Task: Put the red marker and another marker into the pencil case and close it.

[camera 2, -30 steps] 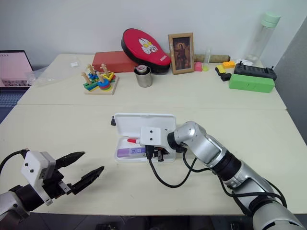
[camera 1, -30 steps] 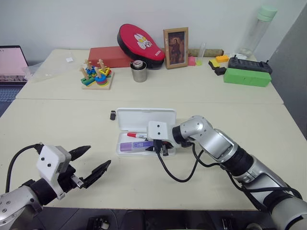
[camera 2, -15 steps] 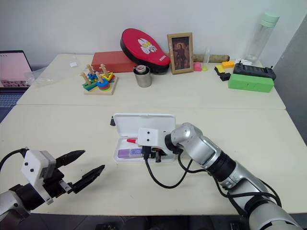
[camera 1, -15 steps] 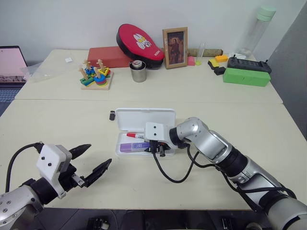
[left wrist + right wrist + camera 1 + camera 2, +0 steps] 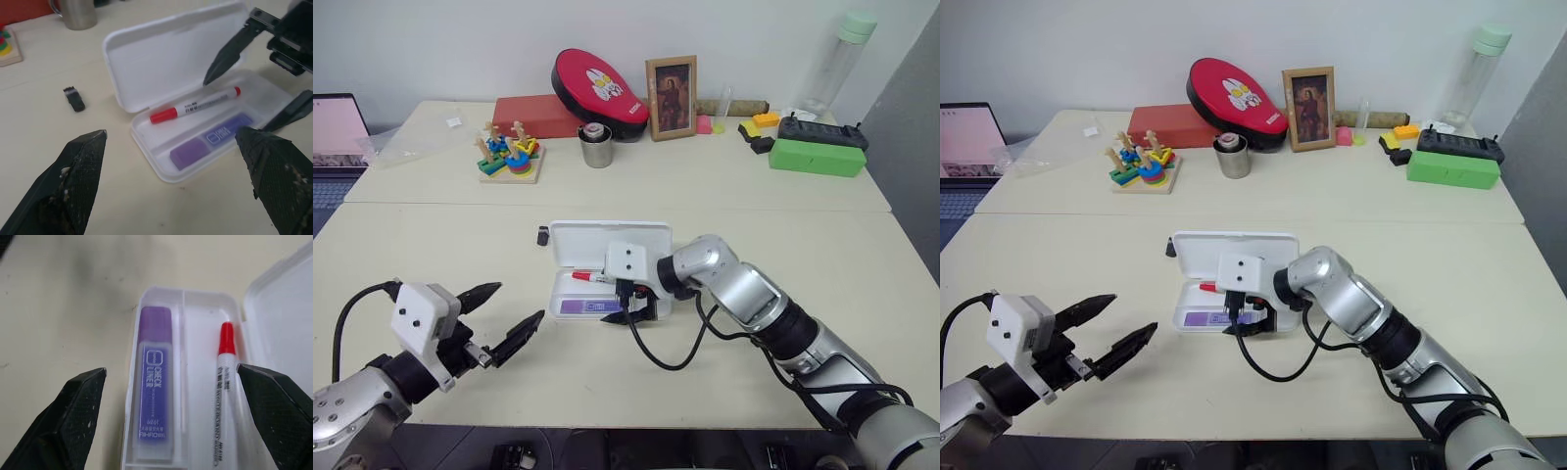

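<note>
The pencil case point(image 5: 607, 240) lies open in the middle of the table, its lid folded back. In its tray rest the red marker point(image 5: 588, 277) and, nearer me, the purple highlighter point(image 5: 587, 306), side by side. My right gripper point(image 5: 632, 304) hovers open just above the tray's right end and holds nothing. In its wrist view the highlighter point(image 5: 154, 396) and the red marker point(image 5: 225, 377) lie free between the spread fingers. My left gripper point(image 5: 521, 302) stands open and empty over the table, left of the case and apart from it.
A small black piece point(image 5: 544, 235) lies by the case's left corner. Along the back stand a stacking toy point(image 5: 512, 154), a metal cup point(image 5: 596, 145), a red box point(image 5: 533, 115), a red pouch point(image 5: 600, 83), a picture frame point(image 5: 672, 98) and a green box point(image 5: 817, 157). A laptop point(image 5: 337, 132) is far left.
My right gripper's fingers have spread wide and lifted slightly off the purple highlighter, which stays in the tray. The left gripper has hardly moved.
</note>
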`<state>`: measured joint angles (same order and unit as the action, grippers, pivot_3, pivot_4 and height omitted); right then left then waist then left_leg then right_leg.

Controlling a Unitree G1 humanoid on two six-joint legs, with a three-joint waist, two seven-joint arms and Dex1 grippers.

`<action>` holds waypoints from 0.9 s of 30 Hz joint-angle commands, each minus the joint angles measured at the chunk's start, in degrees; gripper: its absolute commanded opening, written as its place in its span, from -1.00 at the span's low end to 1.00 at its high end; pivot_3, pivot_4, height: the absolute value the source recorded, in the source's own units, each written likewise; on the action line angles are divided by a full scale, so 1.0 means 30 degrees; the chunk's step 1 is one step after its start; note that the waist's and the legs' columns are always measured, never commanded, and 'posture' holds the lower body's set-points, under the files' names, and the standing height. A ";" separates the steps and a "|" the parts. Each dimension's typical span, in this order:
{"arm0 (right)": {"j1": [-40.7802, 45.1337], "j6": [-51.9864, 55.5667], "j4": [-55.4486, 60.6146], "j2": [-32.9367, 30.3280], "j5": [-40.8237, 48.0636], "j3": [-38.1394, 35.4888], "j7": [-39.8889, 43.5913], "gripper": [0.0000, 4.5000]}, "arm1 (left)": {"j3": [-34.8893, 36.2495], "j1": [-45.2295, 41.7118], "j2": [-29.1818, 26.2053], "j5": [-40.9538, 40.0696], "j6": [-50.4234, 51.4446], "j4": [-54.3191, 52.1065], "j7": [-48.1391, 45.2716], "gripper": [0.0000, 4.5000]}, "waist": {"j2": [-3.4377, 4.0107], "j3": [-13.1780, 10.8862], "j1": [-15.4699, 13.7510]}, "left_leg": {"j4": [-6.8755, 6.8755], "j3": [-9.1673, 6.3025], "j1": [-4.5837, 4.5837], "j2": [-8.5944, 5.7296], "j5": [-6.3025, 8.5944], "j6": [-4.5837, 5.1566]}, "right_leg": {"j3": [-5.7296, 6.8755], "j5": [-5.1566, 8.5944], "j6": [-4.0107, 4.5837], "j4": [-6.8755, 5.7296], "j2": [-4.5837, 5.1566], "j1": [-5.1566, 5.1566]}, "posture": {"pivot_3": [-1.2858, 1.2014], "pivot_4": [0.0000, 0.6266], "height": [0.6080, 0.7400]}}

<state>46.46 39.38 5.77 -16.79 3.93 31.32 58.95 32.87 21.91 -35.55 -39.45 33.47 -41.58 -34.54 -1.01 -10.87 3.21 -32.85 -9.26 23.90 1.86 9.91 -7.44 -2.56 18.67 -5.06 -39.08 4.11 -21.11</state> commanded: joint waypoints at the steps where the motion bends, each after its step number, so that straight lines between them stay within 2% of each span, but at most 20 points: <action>1: 0.0866 0.0788 0.1561 0.0460 0.3050 -0.3426 0.0518 0.98 | 0.0714 -0.1978 0.0209 0.0208 0.0648 0.1473 0.2608 1.00 | -0.0008 0.0005 -0.0019 | -0.0001 -0.0008 0.0001 0.0000 -0.0001 0.0000 | 0.0007 0.0000 0.0000 -0.0011 0.0000 0.0000 | 0.03 -0.52 1.00; 5: 0.1968 0.1493 0.1523 0.1309 0.5234 -0.6253 -0.0380 0.98 | 0.0542 -0.3942 -0.0035 0.0771 0.1687 0.3950 0.4200 1.00 | -0.0009 0.0005 0.0043 | -0.0005 -0.0012 -0.0003 0.0001 -0.0001 0.0000 | 0.0012 -0.0002 -0.0003 -0.0018 -0.0002 0.0004 | 0.03 -0.52 1.00; 9: 0.3068 0.1332 0.0105 0.1953 0.5242 -0.7538 -0.2339 0.98 | -0.1461 -0.5602 -0.0609 0.2643 0.1632 0.6766 0.4475 1.00 | -0.0006 0.0005 0.0062 | 0.0003 -0.0010 -0.0002 0.0001 -0.0001 0.0000 | 0.0011 -0.0002 -0.0003 -0.0029 -0.0005 -0.0011 | 0.03 -0.52 1.00; 18: 0.3433 0.0970 -0.0437 0.1618 0.5204 -0.7670 -0.3672 0.98 | -0.5682 -1.0608 -0.0511 0.4787 0.1247 1.2094 0.3391 1.00 | -0.0007 0.0005 0.0021 | 0.0002 -0.0012 0.0007 -0.0001 -0.0004 -0.0004 | 0.0021 -0.0004 -0.0002 -0.0047 -0.0005 -0.0018 | 0.03 -0.52 1.00; 27: 0.3252 0.0748 -0.0438 0.1270 0.5349 -0.7637 -0.4331 0.98 | -0.7543 -1.4166 0.0391 0.6095 0.0672 1.5609 0.3199 1.00 | -0.0001 0.0001 0.0162 | -0.0002 -0.0010 0.0006 -0.0001 -0.0010 -0.0006 | 0.0015 -0.0002 -0.0002 -0.0137 -0.0005 -0.0058 | 0.03 -0.52 1.00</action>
<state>55.42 42.96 2.71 -12.83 19.19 9.49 46.32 11.06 -18.55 -34.60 -22.50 37.00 3.78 -24.74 -1.01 -10.87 3.69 -32.87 -9.28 23.92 1.85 9.88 -7.45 -2.52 18.66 -5.07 -39.50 4.09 -21.28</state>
